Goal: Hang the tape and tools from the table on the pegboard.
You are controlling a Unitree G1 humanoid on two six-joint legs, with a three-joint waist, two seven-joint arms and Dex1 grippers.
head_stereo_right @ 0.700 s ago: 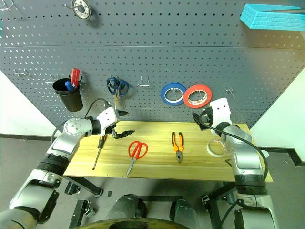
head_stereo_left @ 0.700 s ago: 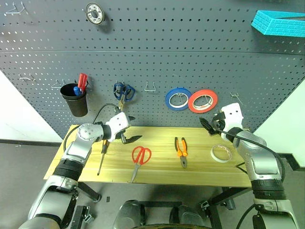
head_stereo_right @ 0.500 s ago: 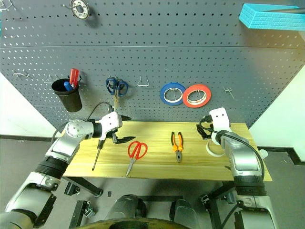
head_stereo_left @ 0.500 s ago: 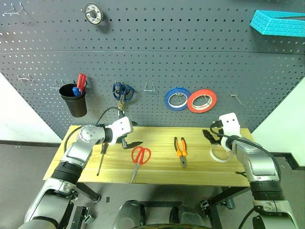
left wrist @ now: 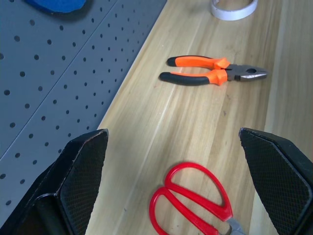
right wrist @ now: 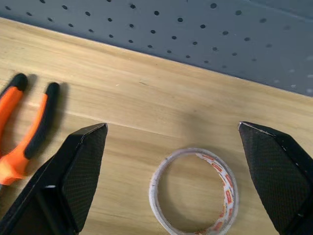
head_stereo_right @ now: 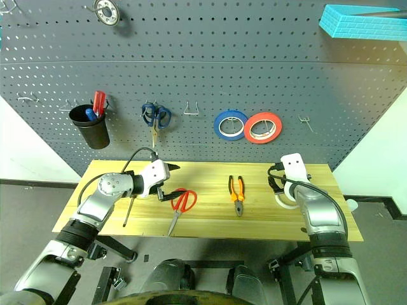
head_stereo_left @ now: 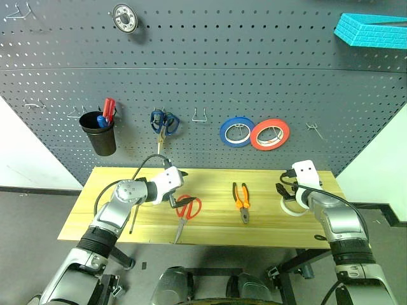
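Both arms have come down lower and closer to the table since a moment ago: the left gripper [head_stereo_left: 176,190] has slid along toward the red-handled scissors [head_stereo_left: 186,212], and the right gripper [head_stereo_left: 283,192] has dropped from up by the pegboard to just over the tape [head_stereo_left: 295,205]. That tape is a small cream-white roll lying flat near the right end of the table [head_stereo_left: 210,230], and in the right wrist view it sits between the two wide-apart black fingers [right wrist: 78,171], which do not touch it. The right jaws are wide open and hold nothing. The red-handled scissors lie flat near the middle of the table, with the loops toward the pegboard and the blades pointing to the front edge. The left jaws are wide open too, with the red loops [left wrist: 193,200] between the fingers [left wrist: 80,171] in the left wrist view, and they hold nothing. The pliers [head_stereo_left: 241,200] with orange and black handles lie between the scissors and the tape. The screwdriver [head_stereo_left: 135,210] lies on the left part of the table, partly under the left arm. Behind the table stands the dark grey pegboard [head_stereo_left: 210,76]. On it hang blue-handled scissors [head_stereo_left: 164,121], a blue roll [head_stereo_left: 237,132], a red-orange roll [head_stereo_left: 269,135] and a black cup [head_stereo_left: 100,133].
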